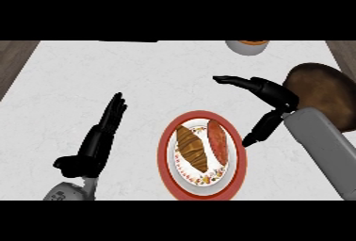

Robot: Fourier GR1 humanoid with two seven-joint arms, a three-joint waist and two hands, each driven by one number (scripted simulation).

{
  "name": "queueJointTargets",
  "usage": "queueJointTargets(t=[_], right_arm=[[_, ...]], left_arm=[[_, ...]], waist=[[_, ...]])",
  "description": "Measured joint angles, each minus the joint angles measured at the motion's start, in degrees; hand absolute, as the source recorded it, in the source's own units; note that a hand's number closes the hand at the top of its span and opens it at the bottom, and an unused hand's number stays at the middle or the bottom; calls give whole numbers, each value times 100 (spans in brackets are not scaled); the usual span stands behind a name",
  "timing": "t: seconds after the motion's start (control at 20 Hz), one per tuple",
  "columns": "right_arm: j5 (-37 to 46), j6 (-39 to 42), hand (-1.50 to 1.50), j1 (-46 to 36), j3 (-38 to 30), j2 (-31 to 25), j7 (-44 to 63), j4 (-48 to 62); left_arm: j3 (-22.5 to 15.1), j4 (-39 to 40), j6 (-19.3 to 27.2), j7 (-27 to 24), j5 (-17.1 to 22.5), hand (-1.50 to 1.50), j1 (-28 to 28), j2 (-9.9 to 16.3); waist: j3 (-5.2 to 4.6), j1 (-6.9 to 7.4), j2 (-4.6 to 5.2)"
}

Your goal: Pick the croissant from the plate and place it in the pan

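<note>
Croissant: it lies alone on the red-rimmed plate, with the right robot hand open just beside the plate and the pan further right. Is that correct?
Not quite. The croissant is not alone: the head view shows a reddish piece of food lying next to it on the red-rimmed plate. The rest holds: the right robot hand is open beside the plate, and the pan is further right.

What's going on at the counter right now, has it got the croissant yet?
Not yet. The croissant lies on the red-rimmed plate, beside a reddish piece of food. The right hand is open just right of the plate, its thumb near the rim, touching nothing that I can see. The brown pan sits at the right edge, partly behind that forearm. The left hand rests open on the left, fingers straight. A bowl shows at the far edge.
</note>
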Motion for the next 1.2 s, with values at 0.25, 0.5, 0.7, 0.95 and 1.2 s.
queueJointTargets(t=[0.25,0.5,0.7,0.95,1.2], right_arm=[[871,-167,-150,-361,630,204,184,-1],[1820,-339,-150,-578,1267,419,368,-100],[2515,-560,-150,-580,1640,618,633,-187],[3185,-643,-150,-452,1689,950,821,-29],[3693,-676,-150,-152,1524,1151,794,21]], left_arm=[[40,-51,-42,13,-23,0,59,-27],[33,-48,36,-7,-107,0,140,-154],[166,84,-34,-69,-133,0,94,-151],[240,18,-111,-13,-244,0,168,-235],[374,-65,-223,93,-355,0,211,-322]], waist=[[-5,-54,-20],[-8,-100,-33],[-8,-147,-37],[-7,-160,-39],[-6,-171,-39]])
